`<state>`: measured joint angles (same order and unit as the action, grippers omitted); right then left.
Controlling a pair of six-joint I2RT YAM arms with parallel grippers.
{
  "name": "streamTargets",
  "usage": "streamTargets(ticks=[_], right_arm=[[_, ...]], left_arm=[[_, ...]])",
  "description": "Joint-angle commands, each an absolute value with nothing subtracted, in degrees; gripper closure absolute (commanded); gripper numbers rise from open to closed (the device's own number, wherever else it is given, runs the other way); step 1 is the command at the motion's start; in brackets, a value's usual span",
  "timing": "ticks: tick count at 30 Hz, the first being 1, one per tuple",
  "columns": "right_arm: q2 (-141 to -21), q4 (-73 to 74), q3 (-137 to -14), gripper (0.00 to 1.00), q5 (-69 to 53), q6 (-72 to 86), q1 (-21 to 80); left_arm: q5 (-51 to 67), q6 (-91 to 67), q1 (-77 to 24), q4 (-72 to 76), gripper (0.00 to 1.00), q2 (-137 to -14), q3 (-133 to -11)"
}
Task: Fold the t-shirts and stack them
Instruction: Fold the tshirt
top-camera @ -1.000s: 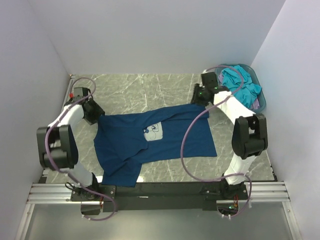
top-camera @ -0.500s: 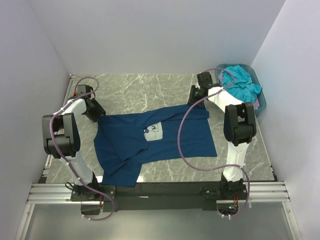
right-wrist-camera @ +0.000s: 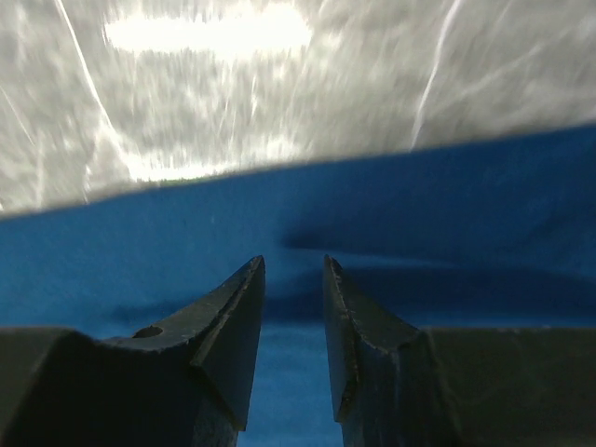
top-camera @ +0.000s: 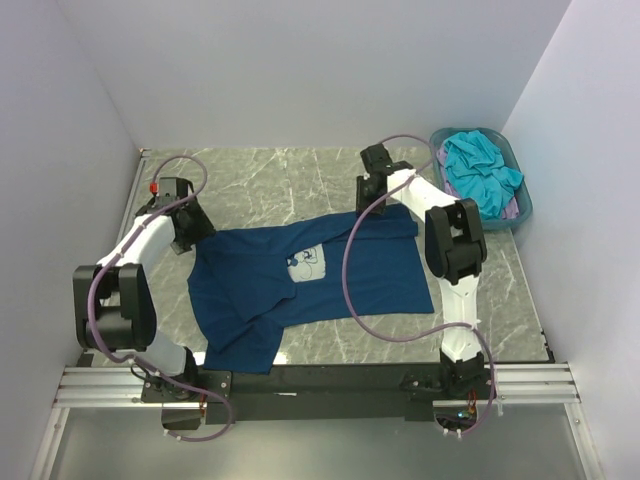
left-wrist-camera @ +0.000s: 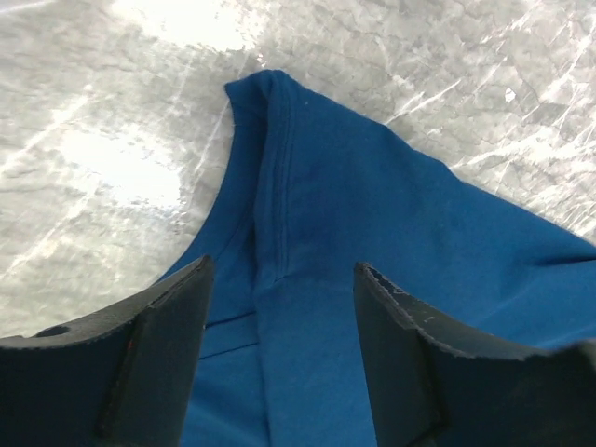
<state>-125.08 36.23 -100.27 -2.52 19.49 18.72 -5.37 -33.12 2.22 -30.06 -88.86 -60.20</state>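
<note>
Hovering over the navy t-shirt [top-camera: 310,280], left claw [left-wrist-camera: 279,270] gapes wide (right claw [right-wrist-camera: 293,265] narrow, both empty).

The dark navy t-shirt [top-camera: 310,285] is lying partly folded across the middle of the worktop [top-camera: 260,180], its white chest print [top-camera: 306,263] facing up. The turquoise t-shirt [top-camera: 480,170] is sitting crumpled in the basket [top-camera: 526,200], the pale lilac one [top-camera: 513,208] peeking out beneath.

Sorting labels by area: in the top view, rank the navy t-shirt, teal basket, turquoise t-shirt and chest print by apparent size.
1. navy t-shirt
2. teal basket
3. turquoise t-shirt, heaped in the basket and only slightly smaller
4. white chest print
</note>
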Motion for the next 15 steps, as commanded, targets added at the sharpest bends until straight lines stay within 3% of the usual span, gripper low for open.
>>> streamTargets(ticks=[1,15], right_arm=[[-124.7,41.1,-102.2,0.61,1.7,18.5,20.3],[-118.3,42.5,-91.7,0.61,4.8,18.5,24.8]], left_arm=[[-8.6,-31.6,1.8,-29.4,0.32,-86.6,-59.3],[-8.0,-31.2,1.7,-29.4,0.31,-86.3,-60.1]])
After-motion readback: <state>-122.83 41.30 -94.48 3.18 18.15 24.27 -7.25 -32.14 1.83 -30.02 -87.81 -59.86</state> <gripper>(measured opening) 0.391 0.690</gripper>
